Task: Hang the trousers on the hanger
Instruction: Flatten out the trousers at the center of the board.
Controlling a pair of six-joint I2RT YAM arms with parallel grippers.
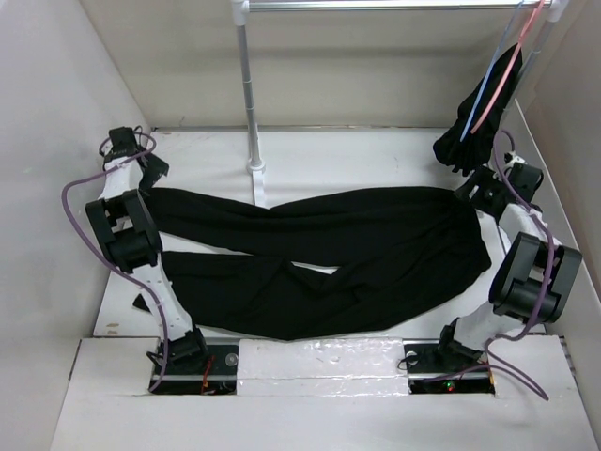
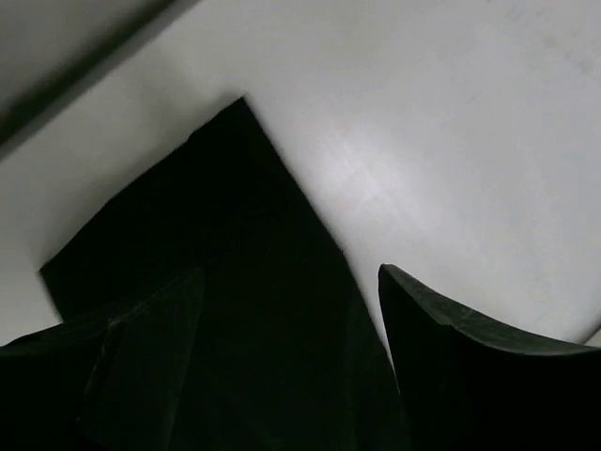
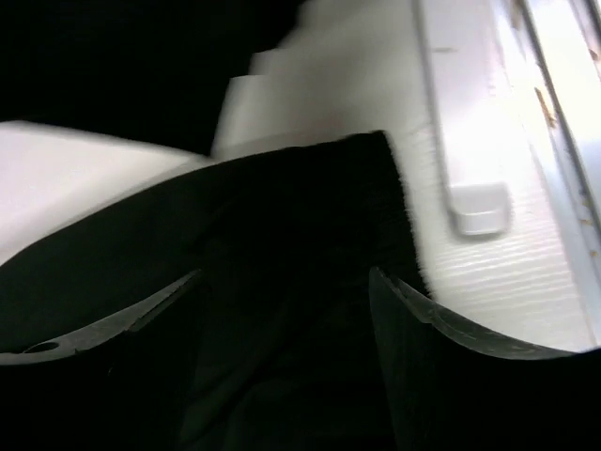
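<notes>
One white tabletop (image 1: 357, 160) fills most of the top view, closed in by pale walls on the left, the back and the right. Across its middle lie the trousers (image 1: 376, 244), black and flat on the surface. The waist is at the right of the frame and the two legs run out toward the left, one above the other, and touch near the centre.

A metal garment rack stands at the back. Its upright pole (image 1: 250, 103) rises from a foot just above the upper leg, and its rail (image 1: 394, 5) runs along the top edge of the frame.

The left arm (image 1: 127, 230) reaches up the left side to the leg ends, and the right arm (image 1: 535, 272) reaches up the right side to the waist.

In the upper right corner a small black bunched garment (image 1: 470, 132) hangs below the rail, just above the waist of the trousers. The hanger (image 1: 490, 80), thin and light blue, hangs from the rail there, slanting down into that bunched garment. It is well apart from the spread legs. A thin pink hanger (image 1: 512, 66) hangs just beside it.

In the left wrist view the left pincer (image 2: 291, 272) is released, its fingers wide apart over a corner of black cloth lying on the tabletop. In the right wrist view the right pincer (image 3: 286, 272) is likewise released, fingers spread above the black cloth edge.
</notes>
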